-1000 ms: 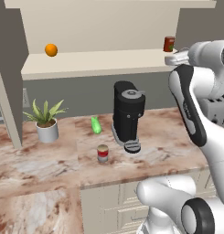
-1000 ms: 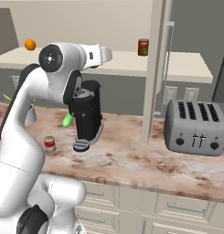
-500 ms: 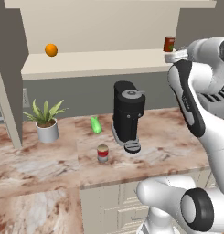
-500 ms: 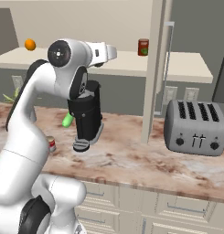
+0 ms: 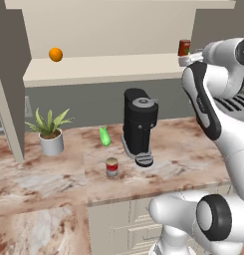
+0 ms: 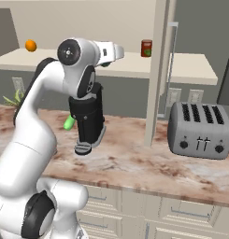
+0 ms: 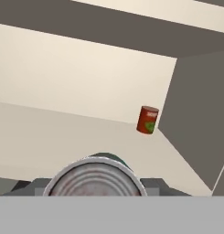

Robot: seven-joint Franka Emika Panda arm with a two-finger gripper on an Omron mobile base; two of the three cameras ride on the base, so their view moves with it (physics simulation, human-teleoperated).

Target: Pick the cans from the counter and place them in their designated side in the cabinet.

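- We see a long brown-and-white marbled counter point(image 5: 54, 179) over cream drawer fronts, with a grey wall behind it and the cream open cabinet point(image 5: 103, 69) above, its one flat shelf board running wide.
- On the counter are a potted plant point(image 5: 50, 130), a small green vegetable point(image 5: 104, 136), a black coffee machine point(image 5: 139, 125) and the red can with a white band point(image 5: 112, 167), which sits just in front and to the left of the machine.
- An orange point(image 5: 56, 54) lies on the shelf toward its left; a darker red can with a green mark point(image 5: 184, 48) stands at its right end.
- The right base view adds a silver toaster point(image 6: 200, 130) on the counter past an upright cream panel point(image 6: 157, 70).
- In the hand view the gripper point(image 7: 96, 185) is clamped on a can point(image 7: 96, 179) with a grey ringed top and a teal edge, held above the shelf board, with the darker red can standing ahead near the cabinet's right side wall.
- In the base views the hand reaches toward the shelf's right end; we cannot see its fingers there.
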